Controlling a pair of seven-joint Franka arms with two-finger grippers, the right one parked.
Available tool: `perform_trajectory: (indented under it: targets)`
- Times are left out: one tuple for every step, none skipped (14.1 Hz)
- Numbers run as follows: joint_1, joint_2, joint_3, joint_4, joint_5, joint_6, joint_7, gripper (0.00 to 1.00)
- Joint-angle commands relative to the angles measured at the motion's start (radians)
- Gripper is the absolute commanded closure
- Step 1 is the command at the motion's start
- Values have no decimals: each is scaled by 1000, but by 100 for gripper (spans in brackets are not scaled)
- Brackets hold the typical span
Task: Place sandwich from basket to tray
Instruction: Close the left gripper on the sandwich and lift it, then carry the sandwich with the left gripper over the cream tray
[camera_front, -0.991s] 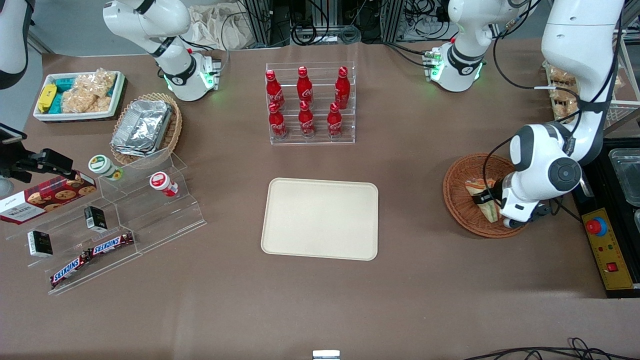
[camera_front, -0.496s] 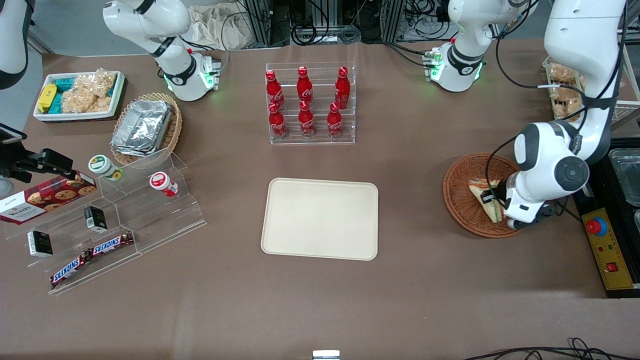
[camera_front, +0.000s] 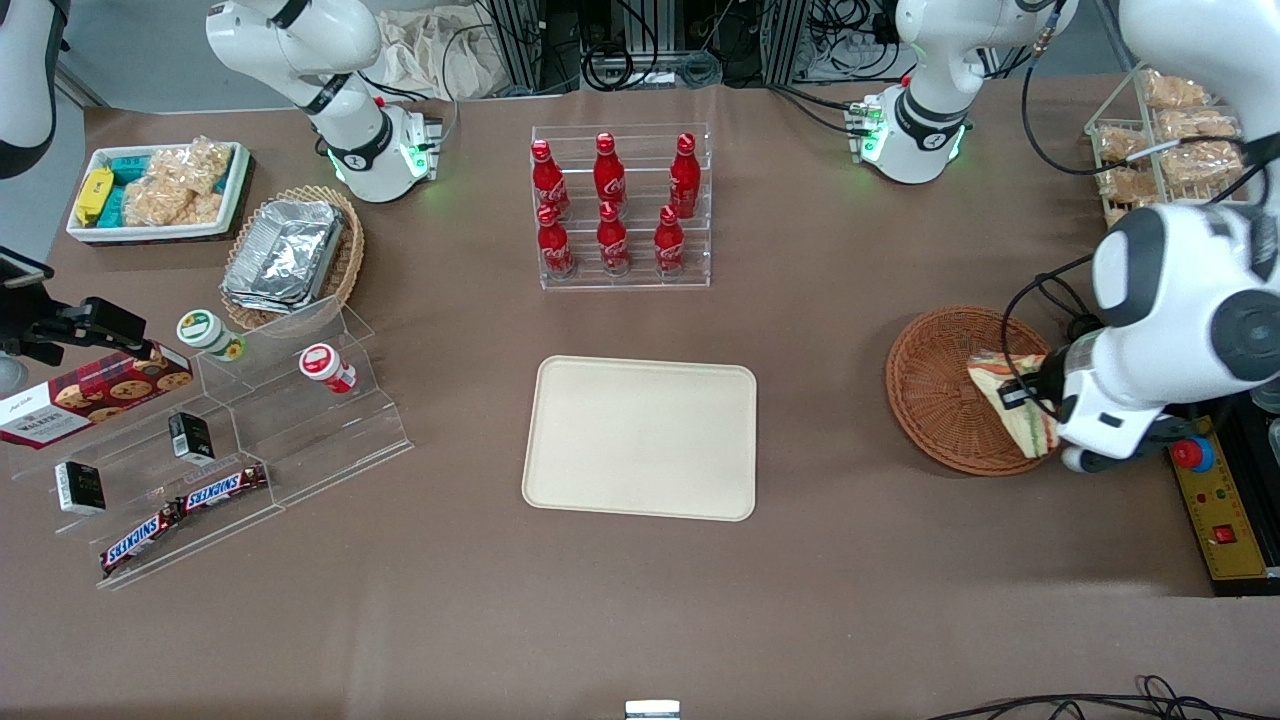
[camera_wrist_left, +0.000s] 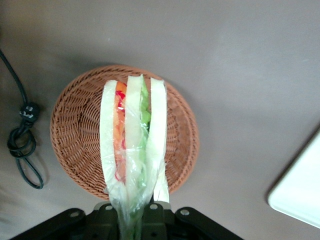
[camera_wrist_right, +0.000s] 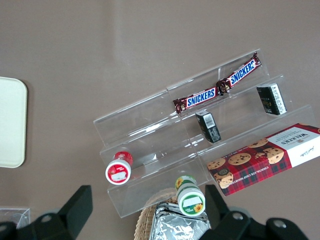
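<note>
My left gripper is shut on the wrapped sandwich and holds it lifted above the reddish-brown wicker basket, over the basket's edge toward the working arm's end. In the left wrist view the sandwich hangs upright from the gripper, pale bread with orange and green layers, with the empty basket well below it. The cream tray lies flat at the table's middle, empty; its corner also shows in the left wrist view.
A clear rack of red cola bottles stands farther from the front camera than the tray. A clear stepped shelf with snacks, a tan basket of foil containers and a white snack bin lie toward the parked arm's end. A control box sits beside the basket.
The gripper has risen with the sandwich in it, lifting it out of the basket and drifting toward the working arm's end; the arm now looks larger and higher.
</note>
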Motion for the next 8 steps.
perform_trajectory:
  targets:
    - [-50,43,0,101,3,-40,-20,100]
    - [-79,48,1,99,8,-37,-18,100]
    - [-106,66,1,99,15,-35,-14,100]
    - [-141,87,1,104,15,-32,-6,100]
    - [-175,106,1,110,17,-23,-3,100]
    - [-209,126,1,118,17,-9,-1,100]
    - [-241,146,1,119,20,-6,-1,100]
    - [-278,169,1,127,23,9,-3,100]
